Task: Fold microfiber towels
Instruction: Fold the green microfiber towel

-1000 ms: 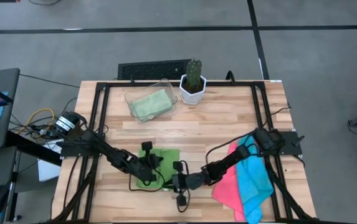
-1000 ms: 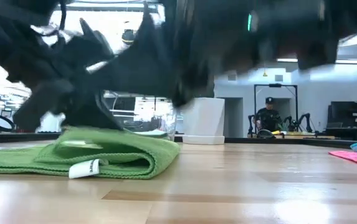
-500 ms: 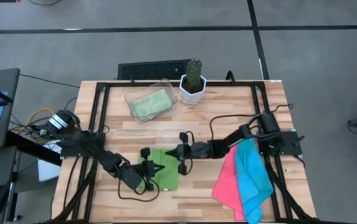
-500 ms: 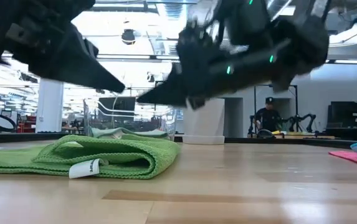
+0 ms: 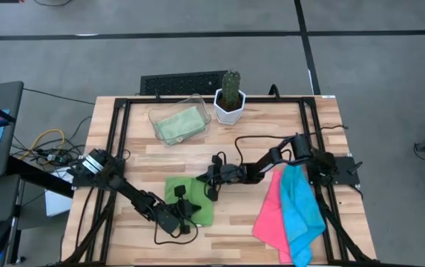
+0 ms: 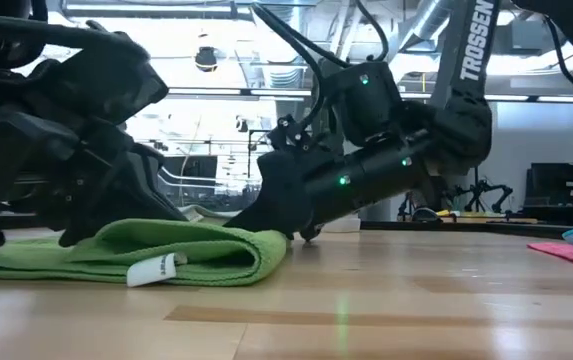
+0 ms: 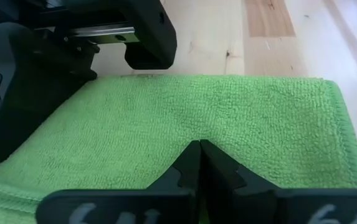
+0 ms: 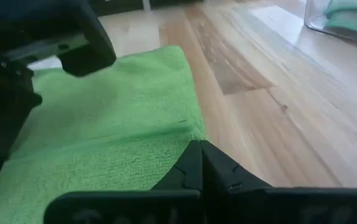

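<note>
The left gripper point(image 5: 185, 210) sits low near the table's front edge, fingers pressed together. The right gripper point(image 5: 211, 176), likewise closed, reaches toward the table's middle.

Near the table's point(image 5: 271, 133) far edge you have a clear plastic tray point(image 5: 197, 107) beside a potted cactus point(image 5: 230, 97); a black keyboard point(image 5: 184, 81) lies just beyond that edge.

You have even, soft light from overhead on the table point(image 5: 271, 144), with only short, faint shadows under the arms. In the low view you look into bright ceiling lights and windows, so both arms read as dark silhouettes and the near wood is blurred with a pale sheen. In the wrist views the green towel point(image 7: 228, 130) weave is sharp, while your nearest fingers point(image 8: 194, 168) and the far background go soft.
</note>
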You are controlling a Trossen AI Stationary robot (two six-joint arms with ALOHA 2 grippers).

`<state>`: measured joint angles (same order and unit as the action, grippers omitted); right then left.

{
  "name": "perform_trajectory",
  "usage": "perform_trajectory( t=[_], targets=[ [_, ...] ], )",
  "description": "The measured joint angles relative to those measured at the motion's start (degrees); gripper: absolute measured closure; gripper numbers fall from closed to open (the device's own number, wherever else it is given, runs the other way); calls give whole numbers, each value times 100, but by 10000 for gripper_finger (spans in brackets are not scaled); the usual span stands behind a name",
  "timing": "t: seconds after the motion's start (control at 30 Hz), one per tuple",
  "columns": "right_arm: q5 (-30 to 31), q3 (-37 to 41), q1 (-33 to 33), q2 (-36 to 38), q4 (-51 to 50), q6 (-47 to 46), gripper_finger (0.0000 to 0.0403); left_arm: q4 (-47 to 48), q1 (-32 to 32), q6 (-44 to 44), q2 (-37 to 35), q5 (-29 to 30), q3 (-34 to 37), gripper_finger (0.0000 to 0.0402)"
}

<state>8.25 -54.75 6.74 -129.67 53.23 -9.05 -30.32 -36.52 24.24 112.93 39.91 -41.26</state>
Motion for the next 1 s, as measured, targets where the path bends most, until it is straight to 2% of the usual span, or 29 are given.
perform_trajectory(
  t=[0.33, 0.53, 0.73, 0.87, 1.0],
  targets=[
    [98, -5, 110, 651, 146, 576, 374, 73, -19, 54, 11, -7, 0, 402],
    [61, -155, 118, 248, 165, 534, 388, 65, -19, 53, 15, -7, 4, 401],
    [-60, -421, 44, -191, -7, 232, 374, 40, -19, 56, 19, -25, 9, 402],
    [-72, -406, -54, -128, -96, 200, 379, 40, -19, 56, 19, -25, 9, 402],
    [-98, -383, -67, 384, -76, 332, 384, 21, -21, 52, 23, -27, 10, 402]
  ],
)
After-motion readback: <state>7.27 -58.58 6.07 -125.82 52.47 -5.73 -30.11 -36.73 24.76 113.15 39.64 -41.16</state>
